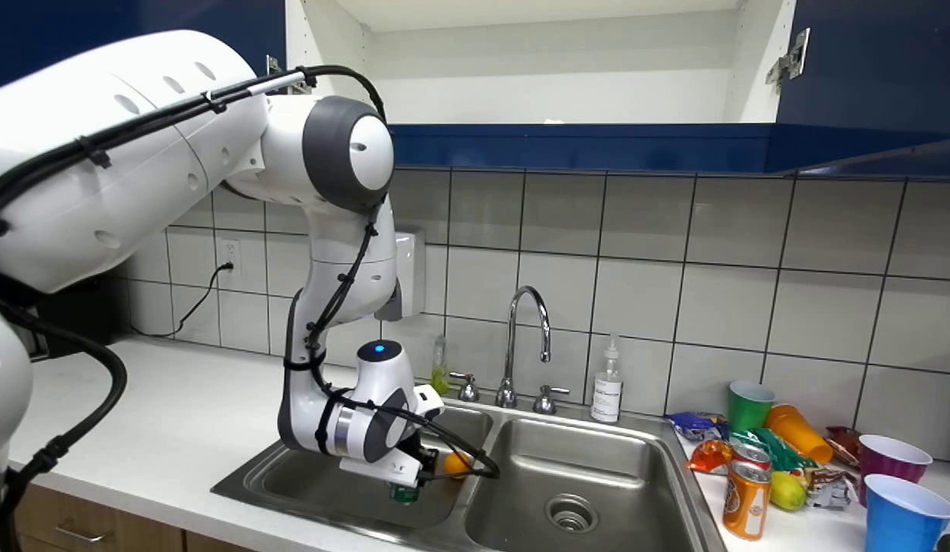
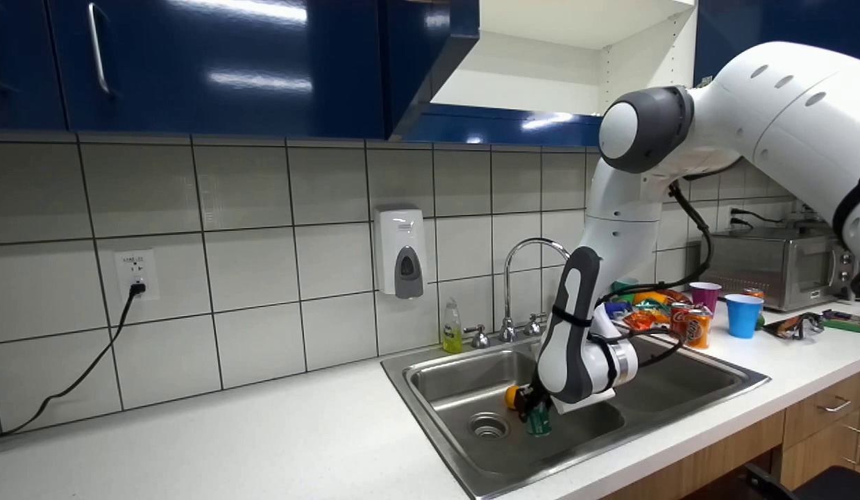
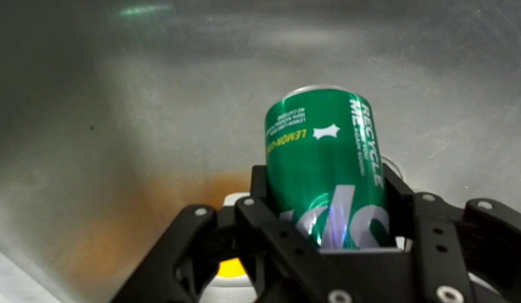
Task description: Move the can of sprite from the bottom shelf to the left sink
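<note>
The green can of sprite [image 3: 323, 139] sits between both fingers of my gripper [image 3: 325, 181] in the wrist view, with a finger against each side. In both exterior views the can [image 1: 403, 494] [image 2: 538, 421] is low inside the left sink [image 1: 313, 483] [image 2: 457, 410], below the gripper [image 2: 532, 399]. I cannot tell whether it touches the basin floor. An orange round object [image 1: 456, 462] [image 2: 511, 396] lies in the same basin, beside the gripper. The bottom shelf's top surface is hidden behind the blue cabinet edge [image 1: 582, 146].
The right basin [image 1: 620, 468] adjoins across the metal divider. A tall faucet [image 1: 513, 345] stands behind. A clear pump bottle [image 1: 607, 387] and a yellow-green soap bottle [image 2: 452, 330] stand at the back. Cups, snack bags and an orange can [image 1: 747, 498] crowd the counter beside the right basin.
</note>
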Robot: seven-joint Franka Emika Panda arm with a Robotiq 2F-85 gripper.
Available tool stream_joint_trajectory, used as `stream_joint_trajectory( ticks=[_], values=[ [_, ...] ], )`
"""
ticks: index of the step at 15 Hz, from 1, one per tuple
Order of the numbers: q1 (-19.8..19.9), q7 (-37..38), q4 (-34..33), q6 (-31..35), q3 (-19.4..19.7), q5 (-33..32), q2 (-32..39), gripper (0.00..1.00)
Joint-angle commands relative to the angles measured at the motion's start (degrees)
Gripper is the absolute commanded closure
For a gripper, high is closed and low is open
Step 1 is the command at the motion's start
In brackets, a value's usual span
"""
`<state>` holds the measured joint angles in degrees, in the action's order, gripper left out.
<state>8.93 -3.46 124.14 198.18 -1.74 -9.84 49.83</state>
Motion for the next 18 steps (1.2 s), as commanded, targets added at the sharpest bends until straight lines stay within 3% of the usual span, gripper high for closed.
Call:
stream_joint_trajectory(
  ticks=[1,9,18],
  values=[
    [-0.3,-0.8,-3.1,-0.1,-1.1,-0.1,1.0,0.62],
    [-0.3,-0.5,-7.5,0.0,-2.8,-0.3,4.1,0.62],
    [-1.6,-0.7,-9.2,-0.1,-2.1,0.2,6.7,0.62]
  ],
)
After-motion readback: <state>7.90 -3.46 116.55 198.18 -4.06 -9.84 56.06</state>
